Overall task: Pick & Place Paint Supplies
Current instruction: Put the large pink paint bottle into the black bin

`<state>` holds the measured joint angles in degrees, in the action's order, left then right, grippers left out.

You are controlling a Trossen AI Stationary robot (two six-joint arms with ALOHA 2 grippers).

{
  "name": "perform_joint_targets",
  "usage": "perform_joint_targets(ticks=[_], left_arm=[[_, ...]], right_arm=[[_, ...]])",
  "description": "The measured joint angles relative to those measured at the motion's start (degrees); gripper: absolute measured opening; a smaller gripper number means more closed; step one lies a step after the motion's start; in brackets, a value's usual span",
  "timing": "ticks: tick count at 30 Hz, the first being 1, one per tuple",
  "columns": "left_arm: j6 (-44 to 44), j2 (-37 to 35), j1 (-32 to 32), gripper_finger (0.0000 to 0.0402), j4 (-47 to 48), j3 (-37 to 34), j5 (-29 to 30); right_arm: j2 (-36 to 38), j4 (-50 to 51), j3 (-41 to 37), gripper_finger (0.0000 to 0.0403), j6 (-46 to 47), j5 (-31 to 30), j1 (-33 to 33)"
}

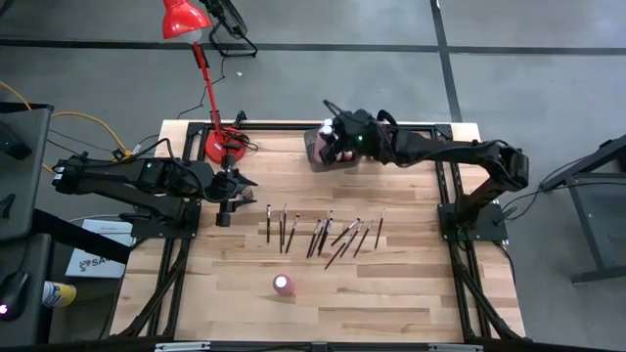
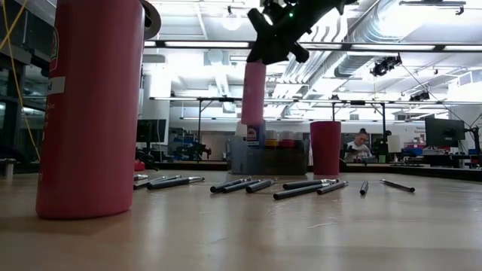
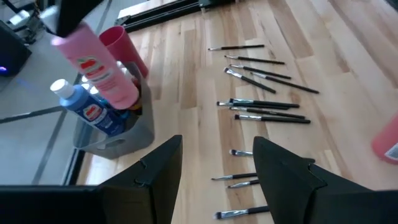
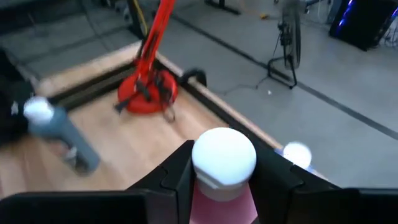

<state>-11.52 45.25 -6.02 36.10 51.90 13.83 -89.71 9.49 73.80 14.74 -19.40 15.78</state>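
Observation:
My right gripper [image 1: 340,142] hangs over the grey bin [image 3: 118,138] at the table's far edge, shut on a pink paint bottle [image 2: 254,92] with a white cap. A blue bottle [image 3: 88,109] leans in the bin, and the red cup [image 2: 325,148] stands beside it. Several dark-handled brushes [image 1: 323,233] lie in a row across the table's middle. Another pink bottle [image 1: 283,285] stands upright near the front edge. My left gripper [image 3: 217,177] waits open over the table's left part, with nothing between its fingers. My right gripper pinches the pink bottle at its top end, one finger on either side of the white cap [image 4: 224,155]. The fingers come from the table's right, slanting down. The bottle hangs nearly upright below them [image 2: 254,113], lifted clear above the bin.
A red desk lamp has its base [image 1: 225,147] on the table's far left corner. A grey bottle with a white cap [image 4: 59,134] shows tilted beside my left arm; what it rests on I cannot tell. Bare wood lies around the front pink bottle.

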Motion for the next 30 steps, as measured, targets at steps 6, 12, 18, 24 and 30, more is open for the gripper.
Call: perform_joint_targets(ticks=[6,12,18,24,30], left_arm=[[-2.3,0.0,0.0,0.019,-0.1,0.0,1.0],[-3.2,0.0,0.0,0.019,-0.3,0.0,1.7],[-3.2,-0.1,0.0,0.019,-0.1,0.0,1.7],[-3.2,-0.1,0.0,0.019,0.0,0.0,1.7],[-3.2,-0.1,0.0,0.019,0.0,0.0,1.7]], right_arm=[[-3.1,-5.8,0.1,0.0115,-0.3,5.5,3.9],[-7.8,-4.3,0.0,0.0119,0.1,4.2,5.2],[-10.2,-3.4,0.0,0.0116,0.5,2.3,5.4],[-11.1,-1.4,0.0,0.012,2.7,0.9,5.3],[-11.1,0.9,0.0,0.0121,6.6,-1.8,5.3]])
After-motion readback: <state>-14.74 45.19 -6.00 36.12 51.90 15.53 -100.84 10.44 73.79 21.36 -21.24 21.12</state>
